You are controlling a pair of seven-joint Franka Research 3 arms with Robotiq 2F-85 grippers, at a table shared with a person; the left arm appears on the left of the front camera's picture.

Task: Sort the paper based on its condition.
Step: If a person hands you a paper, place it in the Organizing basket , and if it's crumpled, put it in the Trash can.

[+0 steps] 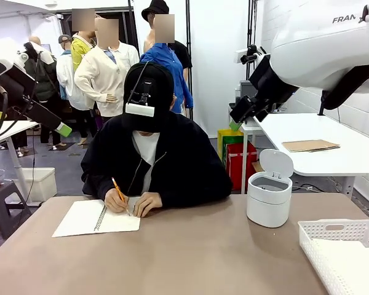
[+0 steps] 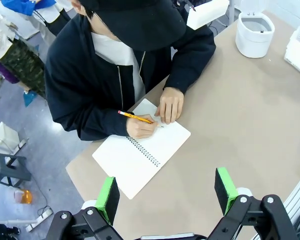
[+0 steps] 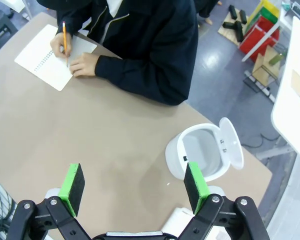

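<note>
Left jaws apart, right jaws apart, both empty, spiral notebook (image 2: 132, 165) well beyond them, under person's writing hand (image 2: 140, 128)

Front view: fixed and raised above the near edge of the desk (image 1: 190, 258), facing somewhat down across it to the person (image 1: 154, 160) seated opposite.

Left wrist view: high, looking steeply down past the left gripper's fingers (image 2: 108, 198) at the spiral notebook (image 2: 124, 161).

Right wrist view: likewise high, looking steeply down past the right gripper's fingers (image 3: 73, 189) at the open-lidded bin (image 3: 176, 157).

All three views share the person, notebook and bin.
</note>
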